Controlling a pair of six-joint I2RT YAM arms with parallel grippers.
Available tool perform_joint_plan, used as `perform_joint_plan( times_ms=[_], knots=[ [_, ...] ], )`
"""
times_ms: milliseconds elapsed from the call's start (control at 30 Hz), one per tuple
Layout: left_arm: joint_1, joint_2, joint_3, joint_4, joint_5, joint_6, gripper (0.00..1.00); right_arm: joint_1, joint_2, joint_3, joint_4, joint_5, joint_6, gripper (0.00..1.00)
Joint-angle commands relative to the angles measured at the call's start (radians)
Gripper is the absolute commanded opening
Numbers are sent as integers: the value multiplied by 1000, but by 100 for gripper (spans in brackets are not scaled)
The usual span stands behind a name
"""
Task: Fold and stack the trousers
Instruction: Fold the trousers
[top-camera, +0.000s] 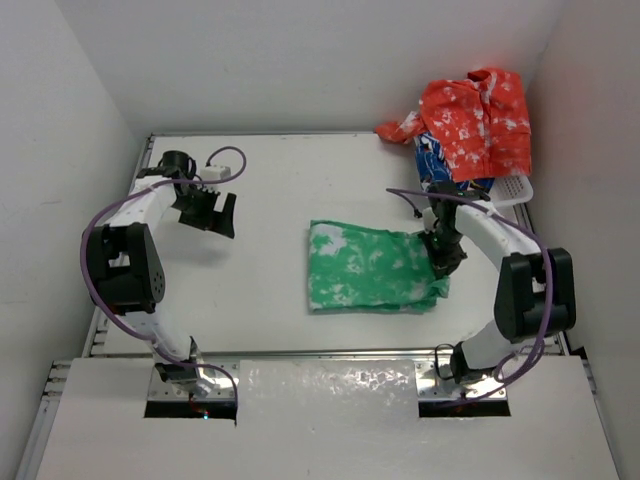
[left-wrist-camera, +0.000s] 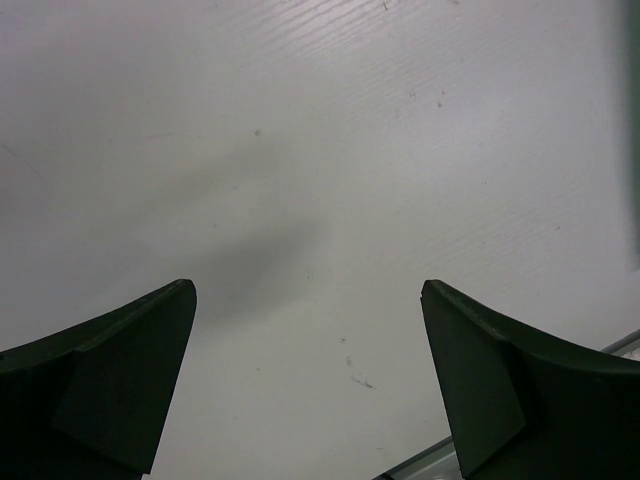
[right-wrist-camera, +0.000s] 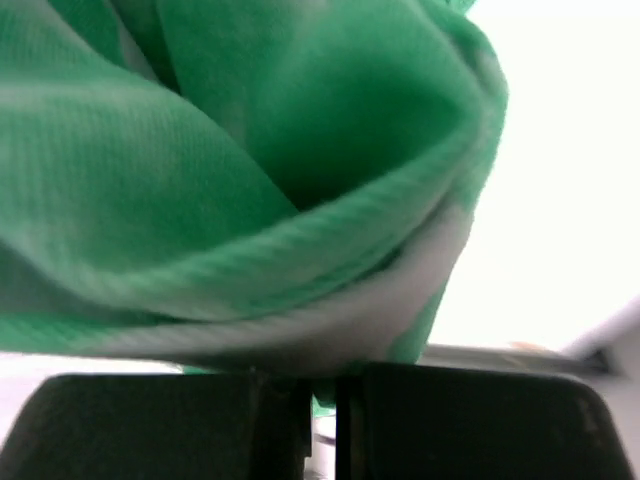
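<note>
The green trousers (top-camera: 370, 267) with white blotches lie folded into a rough rectangle in the middle right of the table. My right gripper (top-camera: 443, 262) is at their right edge, shut on a fold of the cloth; in the right wrist view the green and white fabric (right-wrist-camera: 250, 180) bunches right above the closed jaws (right-wrist-camera: 322, 420). My left gripper (top-camera: 205, 212) hovers over bare table at the far left, well apart from the trousers, open and empty; its two dark fingers (left-wrist-camera: 110, 380) stand wide apart in the left wrist view.
A pile of other clothes, red-orange with white pattern (top-camera: 470, 120) over a blue piece (top-camera: 435, 160), sits in a white basket (top-camera: 515, 188) at the back right corner. White walls enclose the table on three sides.
</note>
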Motion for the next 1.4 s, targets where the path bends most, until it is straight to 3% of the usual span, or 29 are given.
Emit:
perform_joint_plan(
  times_ms=[0,67,100,133,233,267,367,467,533,633,767,800,867,967,1067,1367],
  knots=[
    [8,-22,49,-7,33,27,94,-12,-57,9,-111,277,-159,0],
    [6,-24,49,-4,35,31,94,-31,-47,-2,-90,358,-166,0],
    [8,-24,49,-3,35,32,94,-45,-46,1,-82,294,-155,1],
    [8,-22,49,-1,35,31,94,-77,-38,9,-68,254,-143,10],
    [7,-25,50,-6,33,32,94,-94,3,15,-100,238,-106,20],
    [8,-27,49,-6,33,34,94,-95,17,12,-106,245,-88,43],
    [7,-39,41,-3,24,38,94,-115,28,44,-134,275,-14,84],
    [8,-47,34,-1,18,38,94,-221,7,92,-135,269,66,90],
    [8,-52,31,-3,13,40,94,-298,-47,115,-80,260,116,89],
    [6,-52,27,-1,5,35,94,-329,-185,148,24,222,159,78],
    [8,-50,31,0,4,25,94,-327,-328,125,180,48,202,42],
    [10,-49,32,0,5,23,94,-325,-381,74,266,0,215,19],
    [6,-49,38,0,2,17,94,-315,-437,-67,379,-161,279,3],
    [8,-49,46,-4,-4,11,94,-302,-512,-247,646,-315,397,0],
    [8,-52,50,-9,-11,8,94,-286,-500,-345,769,-367,472,0],
    [7,-64,60,-6,-34,-20,94,-296,-256,-341,891,-217,494,0]
  ],
)
